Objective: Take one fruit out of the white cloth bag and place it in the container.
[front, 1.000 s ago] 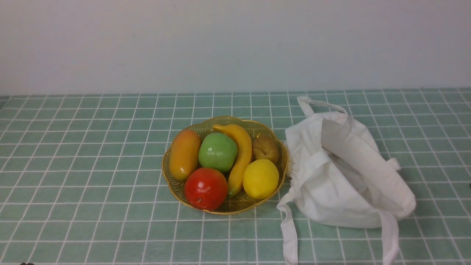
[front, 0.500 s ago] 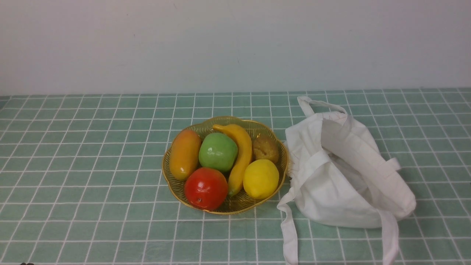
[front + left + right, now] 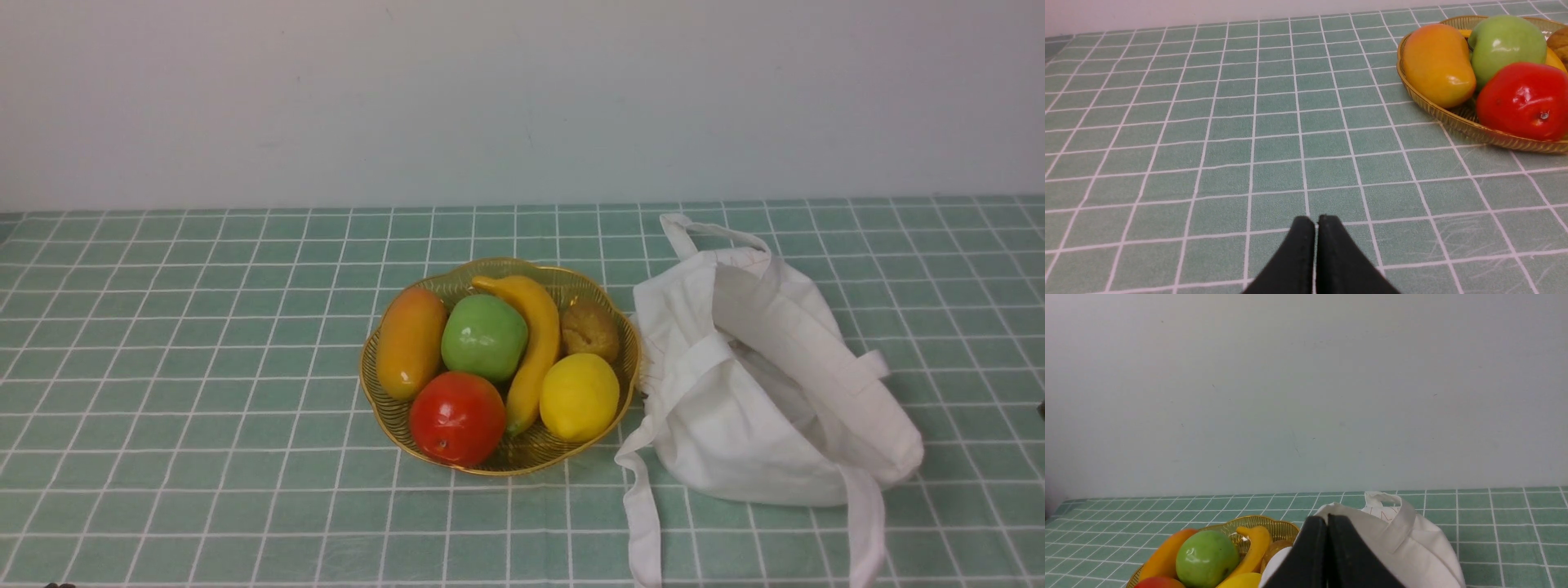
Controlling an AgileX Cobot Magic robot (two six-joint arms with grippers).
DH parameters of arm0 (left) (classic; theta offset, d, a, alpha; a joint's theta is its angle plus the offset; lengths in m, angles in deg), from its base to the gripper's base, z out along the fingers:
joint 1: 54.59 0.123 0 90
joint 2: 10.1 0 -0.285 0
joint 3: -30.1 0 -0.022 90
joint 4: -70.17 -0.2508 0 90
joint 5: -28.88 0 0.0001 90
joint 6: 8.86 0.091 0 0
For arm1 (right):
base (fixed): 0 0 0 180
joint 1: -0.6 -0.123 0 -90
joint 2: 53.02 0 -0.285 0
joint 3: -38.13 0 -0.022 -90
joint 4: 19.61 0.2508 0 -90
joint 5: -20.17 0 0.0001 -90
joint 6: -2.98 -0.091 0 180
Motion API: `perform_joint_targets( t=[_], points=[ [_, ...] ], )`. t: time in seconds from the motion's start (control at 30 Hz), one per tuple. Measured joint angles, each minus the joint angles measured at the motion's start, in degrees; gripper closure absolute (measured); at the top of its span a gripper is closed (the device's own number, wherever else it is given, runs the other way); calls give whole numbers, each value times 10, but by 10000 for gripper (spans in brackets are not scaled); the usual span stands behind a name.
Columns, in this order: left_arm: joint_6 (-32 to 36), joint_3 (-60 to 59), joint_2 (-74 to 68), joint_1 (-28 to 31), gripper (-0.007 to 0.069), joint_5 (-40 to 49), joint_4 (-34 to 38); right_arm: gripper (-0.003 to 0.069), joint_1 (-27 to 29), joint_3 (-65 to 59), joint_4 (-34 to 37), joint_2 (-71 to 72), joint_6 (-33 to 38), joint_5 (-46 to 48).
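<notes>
Find the lemon (image 3: 579,397) already down in the basket (image 3: 490,469), on its near right side, touching the banana (image 3: 535,351) and close to the rim that faces the bag (image 3: 767,392); probably set there for the free pocket between banana and rim, with mesh and neighbours to stop any rolling; reads as the placing done.

See the bag slumped on the desk (image 3: 163,367) just right of the basket, almost touching it, top folded loosely and straps trailing; cannot tell whether anything remains inside.

Note the left tool (image 3: 1314,222) pressed fully closed with nothing between its tips, low over bare desk, well to the left of the basket; note the right tool (image 3: 1327,522) likewise closed and empty, raised and looking across bag and basket toward the wall; neither seen in the front view, so judged parked clear, shut for want of anything to carry.

Leaves the lemon well apart from both tools and touched by neither; hidden in the left wrist view, and only a yellow sliver in the right wrist view.
</notes>
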Motion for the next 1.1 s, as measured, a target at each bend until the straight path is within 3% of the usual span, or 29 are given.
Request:
perform_joint_targets(
  t=[0.37,0.57,0.73,0.93,1.1],
  points=[
    [0,0,0,0,632,0,0,671,5,-37,0,58,25,1],
    [0,0,0,0,632,0,0,671,119,-100,2,173,60,121],
    [0,0,0,0,632,0,0,671,168,-109,2,215,62,231],
    [0,0,0,0,632,0,0,671,164,-107,2,218,67,242],
    [0,0,0,0,632,0,0,671,108,-106,2,218,67,246]
  ],
)
